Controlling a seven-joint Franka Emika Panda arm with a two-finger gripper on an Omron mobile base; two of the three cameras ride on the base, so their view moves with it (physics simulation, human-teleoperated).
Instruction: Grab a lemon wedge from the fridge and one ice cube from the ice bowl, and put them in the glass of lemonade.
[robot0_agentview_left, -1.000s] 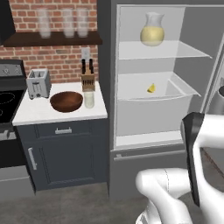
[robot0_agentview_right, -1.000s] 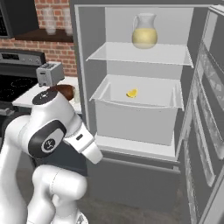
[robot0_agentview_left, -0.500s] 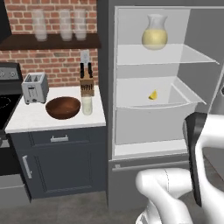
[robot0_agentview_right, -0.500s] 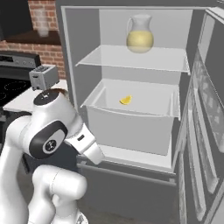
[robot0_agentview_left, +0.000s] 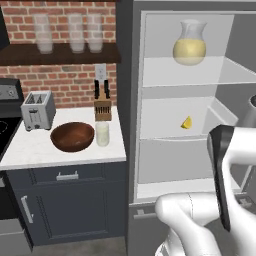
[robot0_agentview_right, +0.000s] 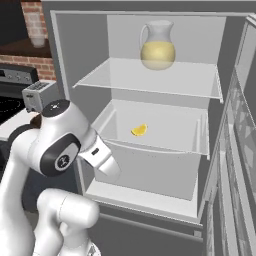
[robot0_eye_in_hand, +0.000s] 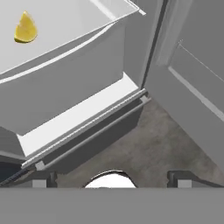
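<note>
The fridge (robot0_agentview_left: 128, 90) stands open. A small yellow lemon wedge (robot0_agentview_left: 186, 123) lies on its white middle shelf (robot0_agentview_right: 150, 146), seen also from the right as the lemon wedge (robot0_agentview_right: 139, 130). In the hand view my gripper (robot0_eye_in_hand: 112, 180) is open and empty, low in front of the fridge; the lemon wedge (robot0_eye_in_hand: 25, 29) is far up at the left, on the shelf. On the counter the dark wooden ice bowl (robot0_agentview_left: 72, 136) sits beside the glass of lemonade (robot0_agentview_left: 102, 134). The ice cube is too small to make out in the bowl.
A round pitcher (robot0_agentview_left: 189, 45) of yellow liquid stands on the top fridge shelf. The open fridge door (robot0_eye_in_hand: 192, 78) is close on the right of the hand. A toaster (robot0_agentview_left: 38, 110) and knife block (robot0_agentview_left: 102, 107) stand at the back of the counter; tall glasses (robot0_agentview_left: 75, 32) are on the wall shelf.
The base has driven closer to the fridge, so the fridge and counter look larger in both base views. The things themselves have not moved. The gripper has stayed open.
</note>
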